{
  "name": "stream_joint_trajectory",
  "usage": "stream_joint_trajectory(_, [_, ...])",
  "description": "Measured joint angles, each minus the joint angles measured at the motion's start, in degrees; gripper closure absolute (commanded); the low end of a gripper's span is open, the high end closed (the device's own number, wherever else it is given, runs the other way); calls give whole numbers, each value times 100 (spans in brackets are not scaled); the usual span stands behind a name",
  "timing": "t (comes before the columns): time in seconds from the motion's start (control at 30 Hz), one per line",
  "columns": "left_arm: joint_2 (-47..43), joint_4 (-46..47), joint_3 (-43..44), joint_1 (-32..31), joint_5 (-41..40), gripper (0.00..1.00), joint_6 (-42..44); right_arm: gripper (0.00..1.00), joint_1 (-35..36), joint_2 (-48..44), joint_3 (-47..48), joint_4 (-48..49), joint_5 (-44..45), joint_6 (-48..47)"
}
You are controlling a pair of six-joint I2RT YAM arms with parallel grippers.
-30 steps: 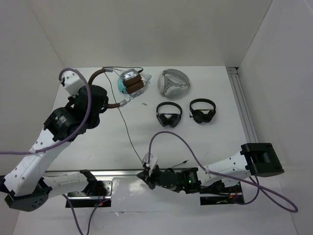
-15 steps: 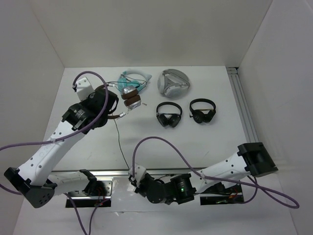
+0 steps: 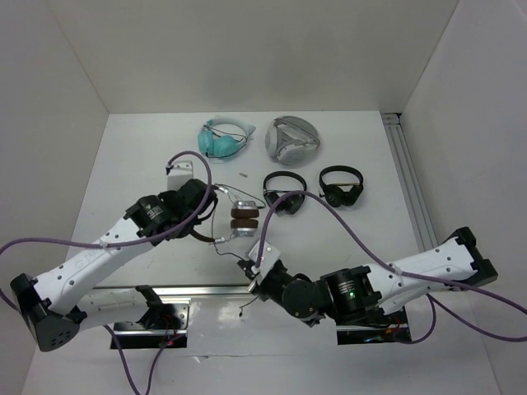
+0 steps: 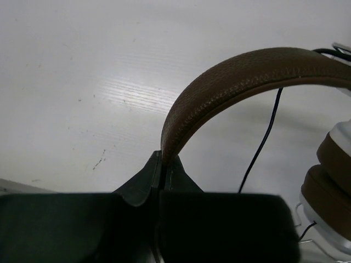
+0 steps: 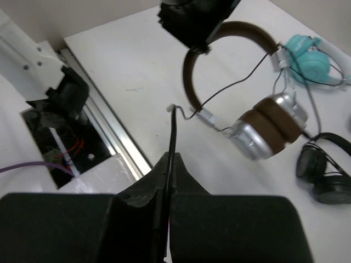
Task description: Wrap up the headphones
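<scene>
White table has the headphones over its near middle, band pointing left into the left gripper, clamped on it; the right gripper, just nearer than the earcups, pinches the cable; slack leads from it away toward them, so it seems best placed to wind.

Headphones at centre, left gripper to the left, right gripper in front.
Behind: another pair, case right of it; two more pairs nearer.

Headphones partly beyond right edge
</scene>
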Motion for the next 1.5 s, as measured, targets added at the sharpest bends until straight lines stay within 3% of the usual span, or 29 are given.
stream_joint_trajectory(0.37, [-343, 219, -151, -1700, 503, 100, 1187, 100, -297, -629, 313, -1062, 529, -431])
stream_joint_trajectory(0.53, [-485, 20, -363, -1969, 503, 100, 1137, 100, -413, -966, 501, -1287, 553, -490])
stream_joint_trajectory(0.67, [-348, -511, -28, -1950, 199, 100, 516, 100, -422, -868, 579, -1244, 415, -485])
stream_joint_trajectory(0.87, [282, -1451, 1311, -1626, -190, 100, -826, 100, -422, 83, 581, -1029, -13, -474])
stream_joint_trajectory(1.03, [356, -1694, 1757, -968, -352, 100, -1510, 100, -407, 428, 579, -796, -426, -463])
stream_joint_trajectory(1.37, [155, -977, 1174, 846, 155, 100, -1268, 100, -221, 446, 664, -245, -1019, -468])
stream_joint_trajectory(1.5, [146, -651, 822, 990, 396, 100, -1187, 100, -221, 522, 743, -96, -1147, -485])
